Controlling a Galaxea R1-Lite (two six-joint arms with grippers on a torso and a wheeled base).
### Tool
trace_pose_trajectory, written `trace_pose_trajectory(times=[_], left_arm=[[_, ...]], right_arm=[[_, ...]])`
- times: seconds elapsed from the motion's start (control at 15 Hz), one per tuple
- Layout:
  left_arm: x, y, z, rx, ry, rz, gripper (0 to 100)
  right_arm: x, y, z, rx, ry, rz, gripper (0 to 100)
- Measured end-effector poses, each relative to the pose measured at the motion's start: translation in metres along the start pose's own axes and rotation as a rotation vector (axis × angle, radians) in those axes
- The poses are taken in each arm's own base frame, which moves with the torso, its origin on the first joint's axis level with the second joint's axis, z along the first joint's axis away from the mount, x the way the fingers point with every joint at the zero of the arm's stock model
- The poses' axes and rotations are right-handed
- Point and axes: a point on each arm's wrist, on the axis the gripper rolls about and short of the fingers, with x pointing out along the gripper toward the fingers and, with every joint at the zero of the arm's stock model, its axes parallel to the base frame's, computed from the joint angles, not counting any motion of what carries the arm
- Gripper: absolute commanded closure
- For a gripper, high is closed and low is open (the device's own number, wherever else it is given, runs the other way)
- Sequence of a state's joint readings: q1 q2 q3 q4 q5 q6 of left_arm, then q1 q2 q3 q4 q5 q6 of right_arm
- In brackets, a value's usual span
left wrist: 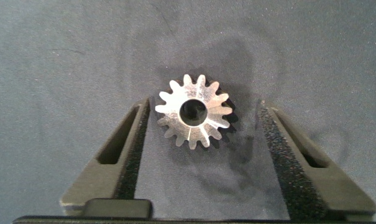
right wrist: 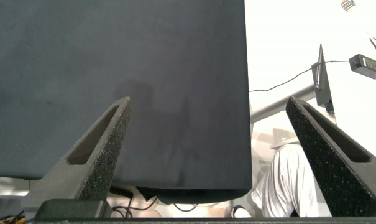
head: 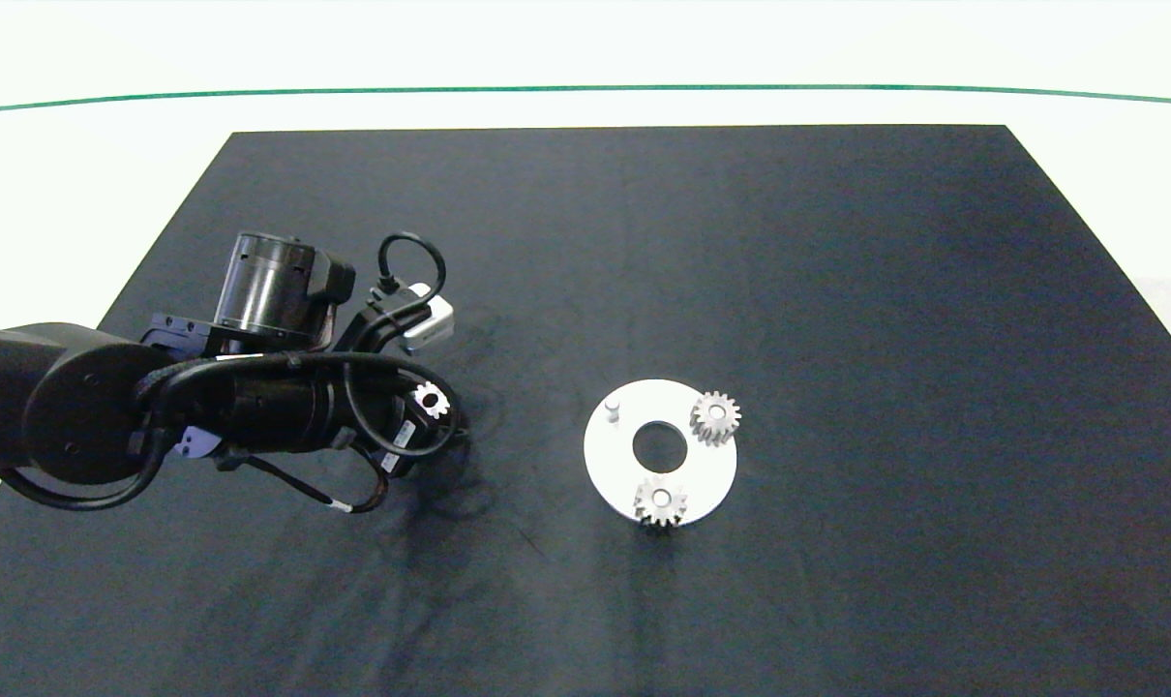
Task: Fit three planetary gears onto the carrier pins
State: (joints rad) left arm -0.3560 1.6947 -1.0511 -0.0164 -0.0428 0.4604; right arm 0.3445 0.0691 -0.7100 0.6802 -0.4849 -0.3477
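A white round disc [head: 610,463] with a large centre hole lies on the black mat, right of centre. Two planetary gears [head: 714,417] [head: 660,500] sit on two of its carrier pins. The pin [head: 613,407] at the disc's left rear is bare. A further silver gear [left wrist: 194,112] lies flat on the mat between the fingers of my left gripper [left wrist: 206,106], which is open around it without touching. In the head view this gear is hidden under the left arm's tip, left of the disc. My right gripper [right wrist: 209,99] is open and holds nothing, over the mat's edge.
The black mat [head: 837,290] covers most of the white table. My left arm [head: 256,397] reaches in low over the mat's left side. Beyond the mat's edge, the right wrist view shows cables [right wrist: 281,84] and a metal stand [right wrist: 321,74].
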Motion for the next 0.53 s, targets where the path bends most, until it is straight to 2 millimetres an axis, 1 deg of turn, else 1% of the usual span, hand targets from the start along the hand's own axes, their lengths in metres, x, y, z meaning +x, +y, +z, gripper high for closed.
trace_pose_trajectory(times=[0.53], left_arm=[[0.0026, 0.0001, -0.0003, 0.001, 0.004, -0.001, 51]], right_arm=[[0.0004, 0.0001, 0.0001, -0.001, 0.002, 0.001, 0]])
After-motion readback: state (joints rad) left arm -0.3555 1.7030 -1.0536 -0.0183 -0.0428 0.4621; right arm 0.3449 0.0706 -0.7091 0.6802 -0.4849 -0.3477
